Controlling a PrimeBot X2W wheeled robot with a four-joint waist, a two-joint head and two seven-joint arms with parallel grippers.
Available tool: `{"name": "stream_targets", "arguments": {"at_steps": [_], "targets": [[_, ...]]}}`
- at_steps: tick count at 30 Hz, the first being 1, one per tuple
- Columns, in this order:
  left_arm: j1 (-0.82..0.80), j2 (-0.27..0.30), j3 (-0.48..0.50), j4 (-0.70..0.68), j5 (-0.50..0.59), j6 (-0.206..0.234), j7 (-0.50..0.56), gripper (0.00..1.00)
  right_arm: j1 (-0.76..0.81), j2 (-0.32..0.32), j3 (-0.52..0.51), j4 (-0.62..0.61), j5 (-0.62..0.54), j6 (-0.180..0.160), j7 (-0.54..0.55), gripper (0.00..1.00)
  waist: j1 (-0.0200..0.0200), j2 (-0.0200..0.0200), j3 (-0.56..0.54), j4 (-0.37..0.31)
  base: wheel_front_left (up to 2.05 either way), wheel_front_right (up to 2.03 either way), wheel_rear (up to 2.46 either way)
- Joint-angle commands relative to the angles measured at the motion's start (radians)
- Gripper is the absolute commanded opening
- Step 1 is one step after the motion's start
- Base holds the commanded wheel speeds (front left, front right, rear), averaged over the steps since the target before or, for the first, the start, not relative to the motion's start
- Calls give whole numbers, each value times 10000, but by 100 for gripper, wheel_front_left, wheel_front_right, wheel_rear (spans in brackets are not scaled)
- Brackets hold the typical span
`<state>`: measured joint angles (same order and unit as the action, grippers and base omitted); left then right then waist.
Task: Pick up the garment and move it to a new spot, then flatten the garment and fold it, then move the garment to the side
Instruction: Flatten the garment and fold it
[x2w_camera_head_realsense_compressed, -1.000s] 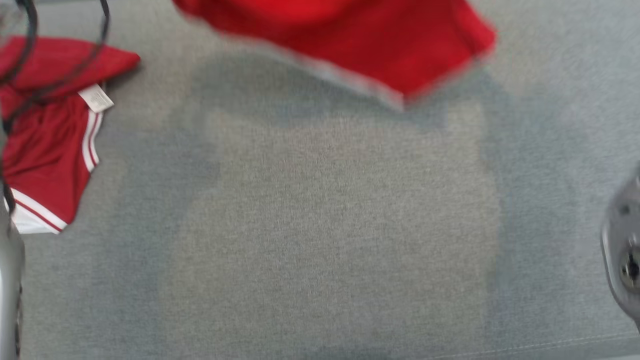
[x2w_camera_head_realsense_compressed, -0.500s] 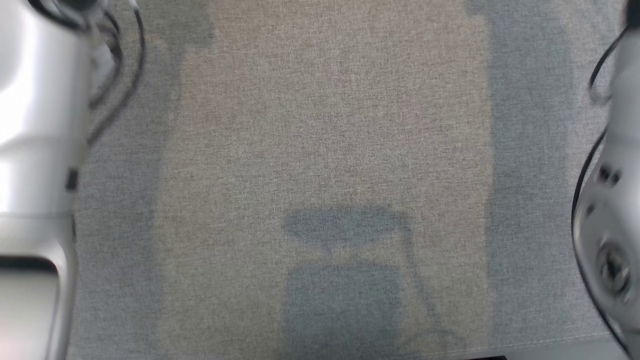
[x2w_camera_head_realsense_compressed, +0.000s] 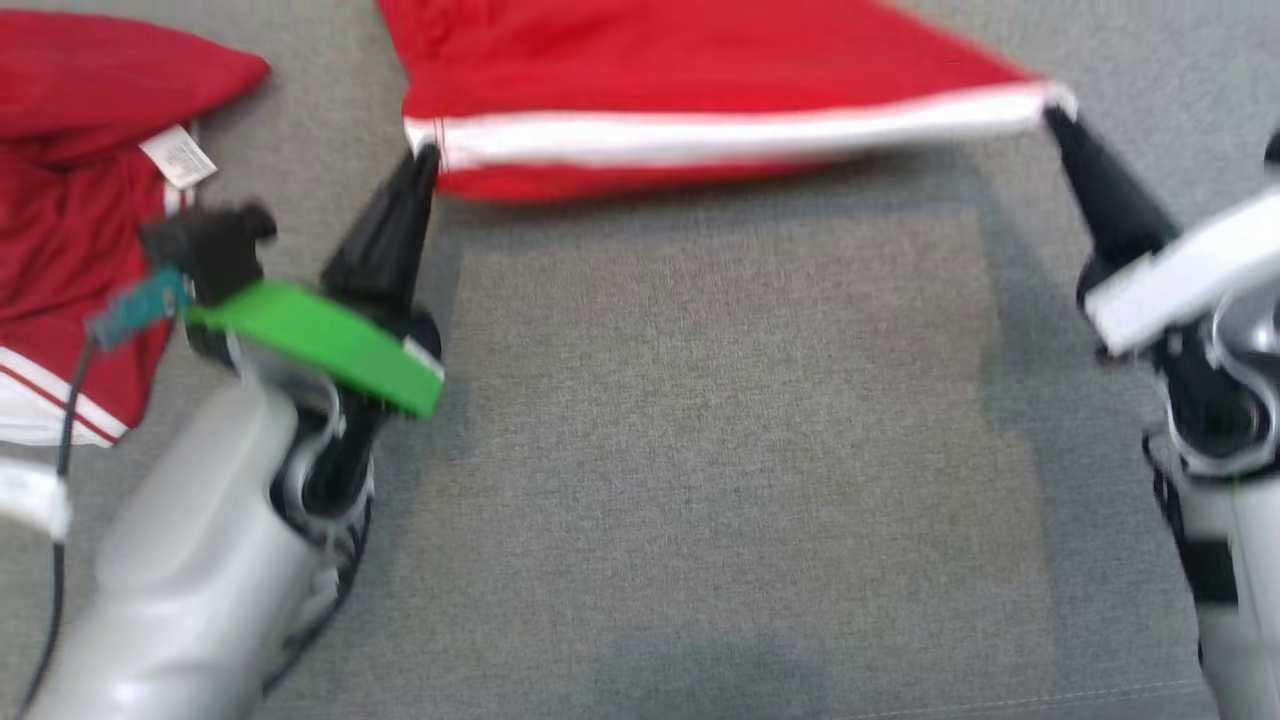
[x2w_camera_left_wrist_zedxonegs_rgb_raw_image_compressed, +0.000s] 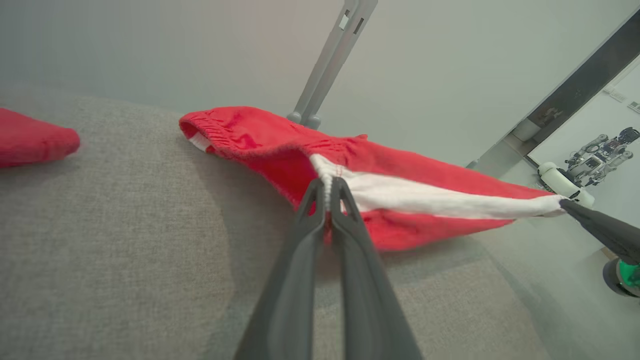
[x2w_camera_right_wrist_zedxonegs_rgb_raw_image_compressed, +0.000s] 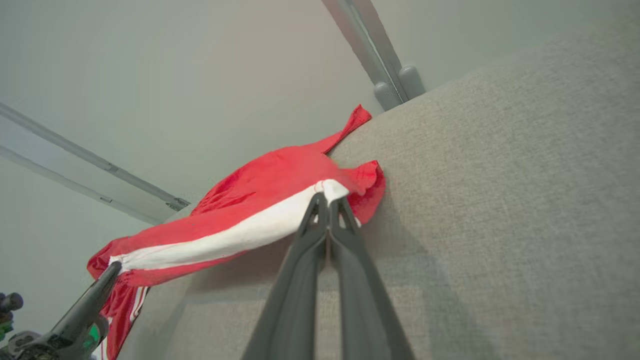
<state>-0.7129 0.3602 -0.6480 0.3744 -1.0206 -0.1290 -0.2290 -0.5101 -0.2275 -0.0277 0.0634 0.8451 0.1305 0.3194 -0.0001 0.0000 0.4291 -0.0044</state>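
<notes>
At the far left of the head view a second red piece of clothing (x2w_camera_head_realsense_compressed: 70, 250) with white stripes and a sewn-in label (x2w_camera_head_realsense_compressed: 178, 157) lies crumpled on the grey fabric surface (x2w_camera_head_realsense_compressed: 700, 450), running off the left edge. Just right of it, the left gripper (x2w_camera_head_realsense_compressed: 425, 160) points up the view with a green plate (x2w_camera_head_realsense_compressed: 320, 345) on its wrist. Its fingers are pressed together on the left end of the white band of the red garment (x2w_camera_head_realsense_compressed: 700, 70). The left wrist view shows the pinch clearly: the left gripper (x2w_camera_left_wrist_zedxonegs_rgb_raw_image_compressed: 327, 187) has both tips closed on the band's corner.

The red garment (x2w_camera_left_wrist_zedxonegs_rgb_raw_image_compressed: 400, 165) is near the far edge of the surface. Its band is stretched taut and held slightly off the cloth, while the gathered red part rests on it. Below the band, the middle of the grey surface is a wide, bare stretch reaching down to a seam near the bottom edge.

At the right, the right gripper (x2w_camera_head_realsense_compressed: 1055, 115) is clamped on the band's other end. In the right wrist view the right gripper (x2w_camera_right_wrist_zedxonegs_rgb_raw_image_compressed: 330, 202) has its fingers closed tight on the white corner.

Half a second ago the head view showed bare grey cloth and two pale forearms. The arms have since come down, and both grippers and the stretched band now show. A second ago the garment was a blur at the top.
</notes>
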Motion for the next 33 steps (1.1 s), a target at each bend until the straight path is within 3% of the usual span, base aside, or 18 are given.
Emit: {"name": "stream_targets", "arguments": {"at_steps": [1,6,10,16,20,25,29,33], "targets": [[624,51,44,-150,-255,-29,-145,0,631,-38,-62,-274,69,4,-59,0,1,0,-1117,171,0,0,0],[3129,-6,485,-966,-809,-30,-361,0,3412,-7,-84,-1727,402,4,202,0,1,0,-2221,254,0,0,0],[5152,-271,917,-1753,-490,37,-364,0,5772,241,-635,-3154,805,4,514,0,1,0,-2878,458,0,0,0],[7166,-677,1551,-3370,-189,511,-371,0,7903,731,-2004,-5477,1032,4,954,0,1,0,-2674,717,0,0,0],[6921,-598,1656,-4296,-264,1027,26,0,7008,716,-2185,-5709,733,3,1392,0,1,0,-1912,877,0,0,0],[5402,-594,1969,-4397,-536,1746,1042,0,4295,821,-1863,-4283,77,3,1906,0,1,0,-655,1198,0,0,0],[3843,-840,1846,-3660,-226,1824,1470,0,1994,890,-1636,-2617,-724,4,1937,0,1,0,175,1545,0,0,0],[2902,-1195,1695,-2792,-131,1831,1667,0,651,891,-1665,-1333,-1217,4,1795,0,1,0,511,1823,0,0,0]]}}
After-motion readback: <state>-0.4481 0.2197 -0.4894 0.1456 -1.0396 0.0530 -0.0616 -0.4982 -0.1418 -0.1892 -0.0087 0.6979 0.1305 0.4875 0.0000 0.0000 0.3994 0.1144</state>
